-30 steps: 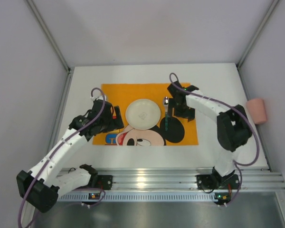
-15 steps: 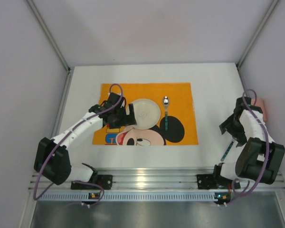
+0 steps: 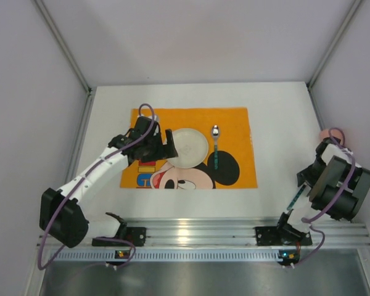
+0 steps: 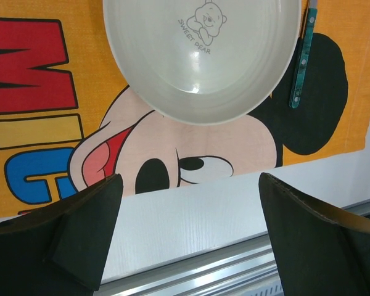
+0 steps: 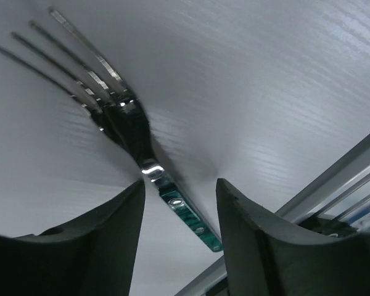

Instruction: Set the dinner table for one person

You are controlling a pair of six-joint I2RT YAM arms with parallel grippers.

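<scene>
The white dinner table [image 3: 277,117] carries an orange cartoon-mouse placemat [image 3: 234,123]. A cream plate [image 3: 186,147] sits on the mat, with a green-handled spoon [image 3: 215,148] to its right. My left gripper [image 3: 163,147] is open and empty just left of the plate. In the left wrist view [image 4: 191,228] the plate [image 4: 203,55] lies ahead of it. A green-handled fork [image 3: 294,198] lies on the bare table at the right. My right gripper [image 3: 303,179] is open just above it. In the right wrist view [image 5: 179,228] the fork [image 5: 172,200] runs between my fingers, apart from both.
A pink cup [image 3: 325,134] stands at the far right edge, mostly hidden behind the right arm. An aluminium rail [image 3: 197,231] runs along the near edge, also in the left wrist view [image 4: 222,271]. Grey walls close in the left, back and right.
My right arm left the spoon on the mat, swung to the right side and came down over the fork. My left gripper moved right, up to the plate's left rim.
</scene>
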